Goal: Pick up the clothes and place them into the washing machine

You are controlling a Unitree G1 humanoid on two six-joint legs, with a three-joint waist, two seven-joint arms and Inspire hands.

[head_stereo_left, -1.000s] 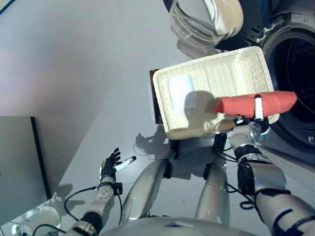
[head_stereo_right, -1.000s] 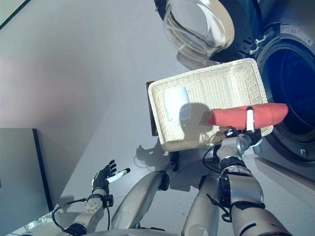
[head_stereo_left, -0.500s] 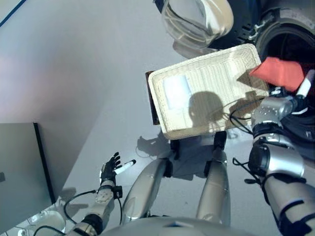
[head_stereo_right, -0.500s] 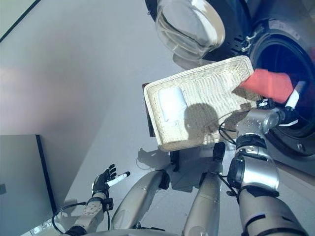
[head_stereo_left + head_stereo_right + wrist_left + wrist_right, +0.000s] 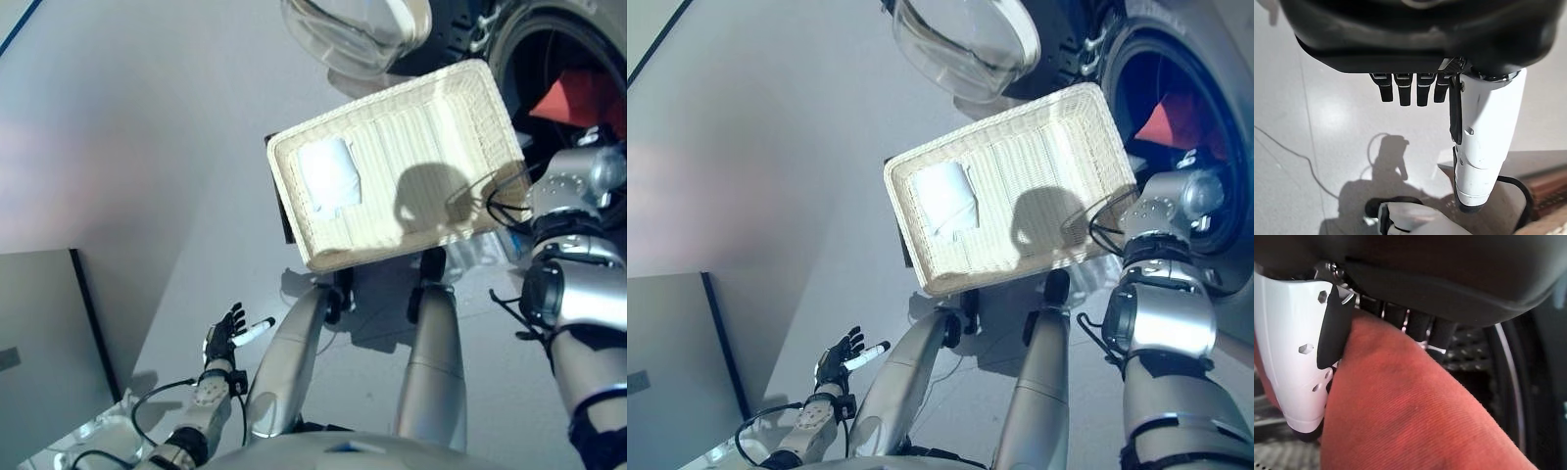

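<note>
The right robot hand (image 5: 1312, 357) grasps the red cloth (image 5: 1410, 421) between thumb and fingers, its arm reaching into the washing machine (image 5: 1176, 59) drum. The left robot hand (image 5: 227, 331) hangs low with fingers relaxed, empty. A white cloth (image 5: 945, 196) lies in the basket (image 5: 1087, 157).

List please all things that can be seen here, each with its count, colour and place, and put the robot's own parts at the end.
Red cloth: one, red, inside the drum opening, pinched by the right hand.
White cloth: one, white, lying in the basket.
Wicker basket: one, cream, on a dark stand in front of the robot.
Washing machine: one, dark, at the robot's front right.
Washer door: one, clear glass, swung open beyond the basket.
Left hand: open, low at the left side, above the floor.
Right hand: shut on the red cloth.
</note>
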